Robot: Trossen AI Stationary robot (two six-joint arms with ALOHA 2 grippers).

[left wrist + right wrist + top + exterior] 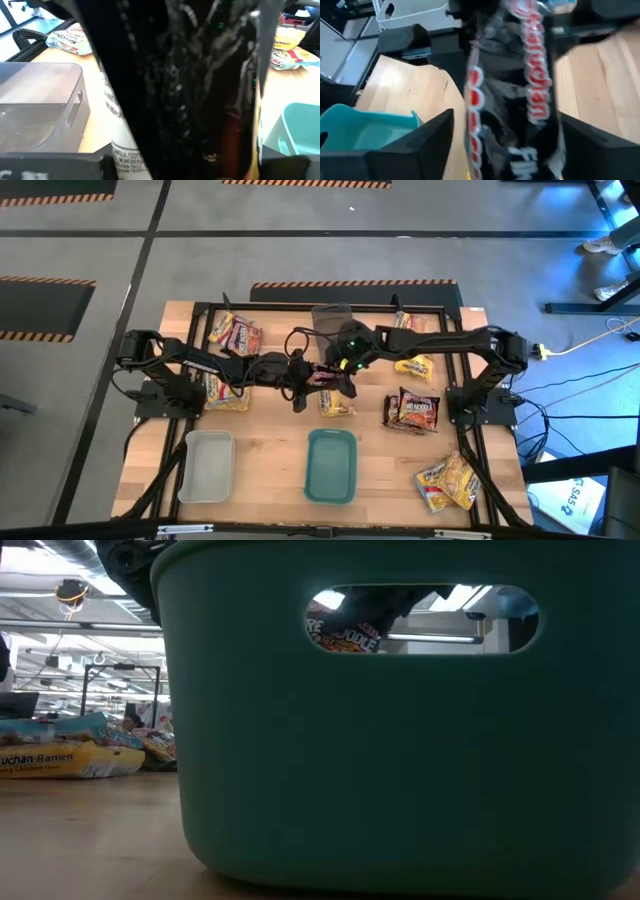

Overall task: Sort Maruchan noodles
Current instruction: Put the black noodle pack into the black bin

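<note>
A dark maroon-black Maruchan noodle packet [322, 376] hangs over the table's middle, with my left gripper [303, 380] shut on it from the left. This packet [180, 90] fills the left wrist view and shows through the teal tray's handle slot [345, 635]. My right gripper [505, 145] comes from the right, slanting down. It is open, and its fingers [427, 140] stand on either side of the packet [520, 90], with a gap showing on each side. Other yellow, dark and orange-red packets lie flat on the table. My left gripper holds the dark packet's left end [150, 150] between its two fingers, coming nearly level from the table's left. The packet itself hides the place of contact. The packet stands on edge, lifted clear of the table, above a yellow packet [338, 406].
A whitish tray [207, 465] and a teal tray [331, 465] stand at the near edge, a grey tray [332, 320] at the far edge. Packets lie at far left [235, 335], left [225, 392], right [413, 412], [410, 365] and near right [448, 480].
</note>
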